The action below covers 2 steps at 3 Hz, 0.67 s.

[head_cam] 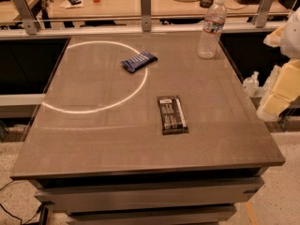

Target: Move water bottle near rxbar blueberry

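The water bottle [211,28] stands upright at the far right of the table, clear and ribbed, with a white cap and a red-and-blue label. The rxbar blueberry [138,61], a small dark blue wrapper, lies at the far middle of the table, well to the left of the bottle. My gripper [280,93] shows as cream-coloured parts at the right edge of the view, beyond the table's right side and nearer than the bottle. It touches nothing on the table.
A flat black wrapper with white text [172,114] lies mid-table, right of centre. A bright ring of light [140,81] lies across the grey tabletop [93,135]. A rail with metal posts [145,3] runs behind the table. Small white bottles [251,82] stand to the right, below the table's level.
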### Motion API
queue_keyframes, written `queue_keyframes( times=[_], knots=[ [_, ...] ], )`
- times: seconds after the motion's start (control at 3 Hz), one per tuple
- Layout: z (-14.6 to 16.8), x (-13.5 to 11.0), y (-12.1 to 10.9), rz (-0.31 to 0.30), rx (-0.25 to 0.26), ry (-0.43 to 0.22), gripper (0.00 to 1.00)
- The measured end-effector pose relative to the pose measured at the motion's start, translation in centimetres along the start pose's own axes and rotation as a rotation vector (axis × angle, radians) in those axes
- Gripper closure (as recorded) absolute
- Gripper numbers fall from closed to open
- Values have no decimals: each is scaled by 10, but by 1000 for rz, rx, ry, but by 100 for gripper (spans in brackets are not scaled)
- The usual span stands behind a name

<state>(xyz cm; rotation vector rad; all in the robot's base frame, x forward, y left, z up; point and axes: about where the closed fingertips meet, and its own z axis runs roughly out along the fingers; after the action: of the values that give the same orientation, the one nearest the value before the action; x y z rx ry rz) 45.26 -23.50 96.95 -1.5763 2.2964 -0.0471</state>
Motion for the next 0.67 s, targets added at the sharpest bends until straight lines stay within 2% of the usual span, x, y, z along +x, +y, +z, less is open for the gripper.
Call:
queue_keyframes(
  times=[0.33,0.67],
  knots=[
    [16,29,-32,131,5,-124,0],
    [30,48,-66,198,29,-301,0]
  ],
)
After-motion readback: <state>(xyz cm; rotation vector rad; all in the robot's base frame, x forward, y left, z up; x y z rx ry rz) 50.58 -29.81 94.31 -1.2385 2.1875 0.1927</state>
